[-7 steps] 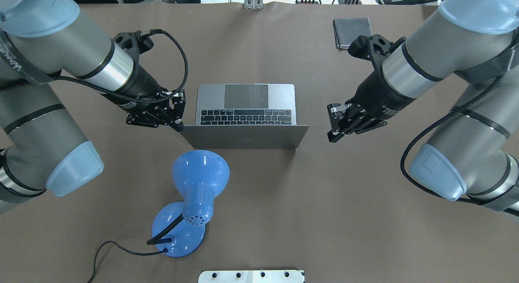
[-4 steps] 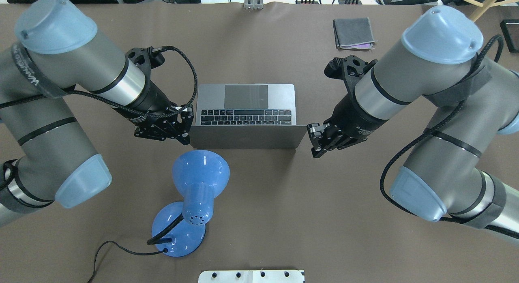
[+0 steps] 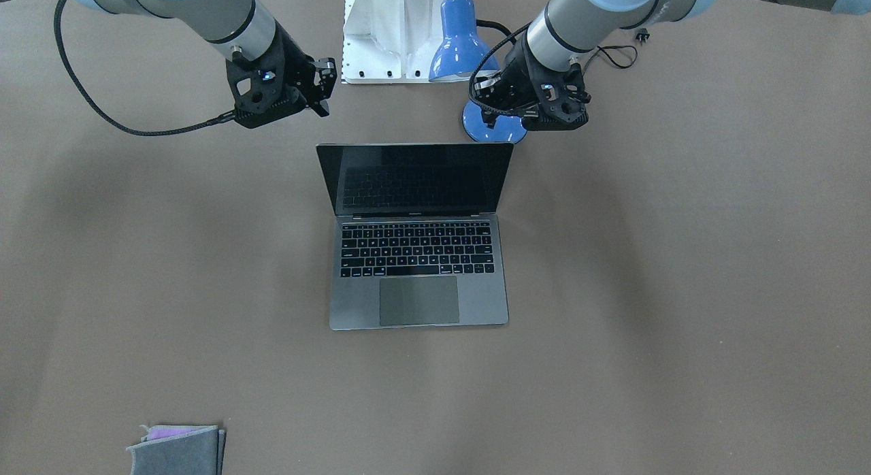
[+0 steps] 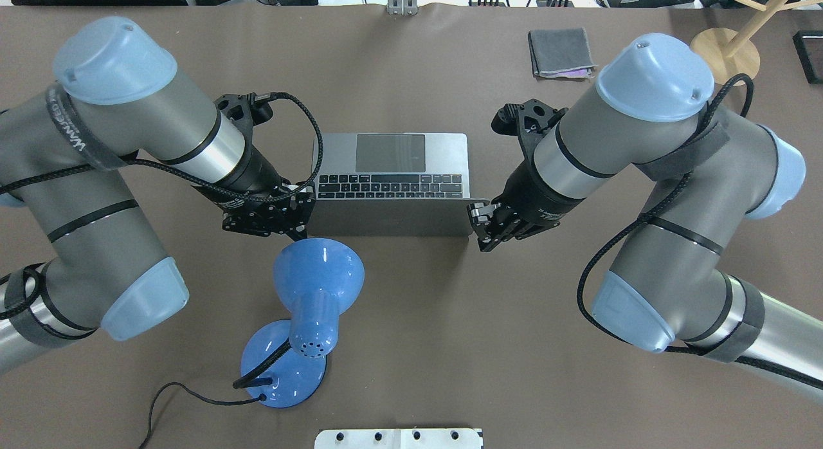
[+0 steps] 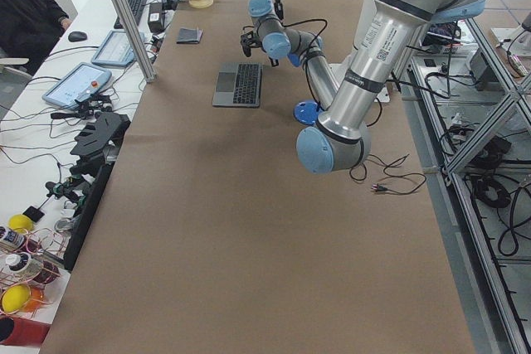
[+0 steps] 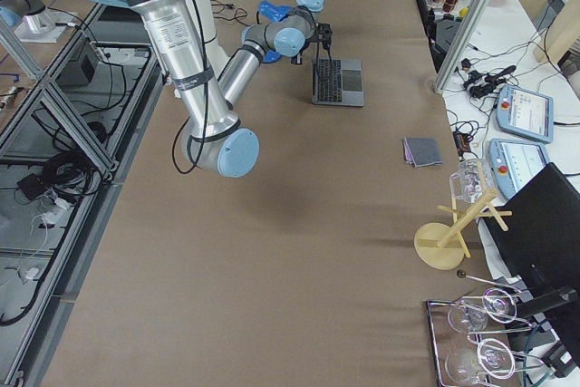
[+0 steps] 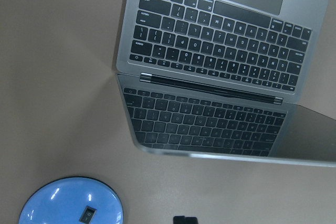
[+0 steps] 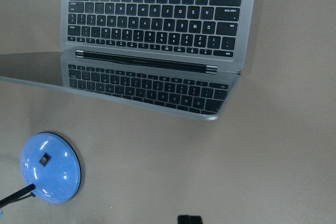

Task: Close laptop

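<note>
The grey laptop (image 3: 416, 299) lies open mid-table, its black screen (image 3: 415, 177) upright and facing away from me. In the overhead view I see its keyboard (image 4: 389, 184) and the back of its lid (image 4: 389, 219). My left gripper (image 4: 301, 231) is at the lid's left top corner, with the fingers together and empty. My right gripper (image 4: 482, 243) is at the lid's right top corner, also shut and empty. In the front-facing view the left gripper (image 3: 484, 102) and right gripper (image 3: 321, 106) sit just behind the lid's top edge, apart from it.
A blue desk lamp (image 4: 318, 269) with its round base (image 4: 283, 372) and black cord stands close behind the lid, by my left gripper. A folded grey cloth (image 4: 559, 52) lies far right. A wooden stand (image 4: 723, 47) is at the far right corner.
Both arms have swung inward and back toward me, bringing the grippers from beside the laptop to behind the lid's two top corners. The lid's angle looks unchanged.
</note>
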Controlling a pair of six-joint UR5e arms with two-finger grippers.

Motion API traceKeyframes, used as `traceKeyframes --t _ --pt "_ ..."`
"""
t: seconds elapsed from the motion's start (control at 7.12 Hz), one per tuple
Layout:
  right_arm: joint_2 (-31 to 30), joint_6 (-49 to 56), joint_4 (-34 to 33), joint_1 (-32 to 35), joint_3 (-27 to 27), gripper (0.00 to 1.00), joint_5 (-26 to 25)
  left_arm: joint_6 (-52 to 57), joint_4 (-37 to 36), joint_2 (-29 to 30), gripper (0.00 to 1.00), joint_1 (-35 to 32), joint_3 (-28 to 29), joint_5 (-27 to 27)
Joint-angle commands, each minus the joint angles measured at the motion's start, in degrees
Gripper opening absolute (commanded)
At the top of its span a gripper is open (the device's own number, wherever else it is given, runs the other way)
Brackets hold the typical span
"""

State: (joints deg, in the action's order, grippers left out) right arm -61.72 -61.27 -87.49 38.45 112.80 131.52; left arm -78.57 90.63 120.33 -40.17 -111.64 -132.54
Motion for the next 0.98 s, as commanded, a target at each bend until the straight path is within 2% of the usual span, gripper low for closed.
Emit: traceKeyframes --t 0.0,0.84 --pt "0.5 -1.3 3.7 0.0 -2.7 0.00 -0.2 0.1 0.1 0.1 0.00 0.2 1.3 1.1" --pt "3.8 -1.4 5.7 0.2 -7.4 0.00 -3.4 0.2 0.5 3.1 0.00 0.3 5.5 1.1"
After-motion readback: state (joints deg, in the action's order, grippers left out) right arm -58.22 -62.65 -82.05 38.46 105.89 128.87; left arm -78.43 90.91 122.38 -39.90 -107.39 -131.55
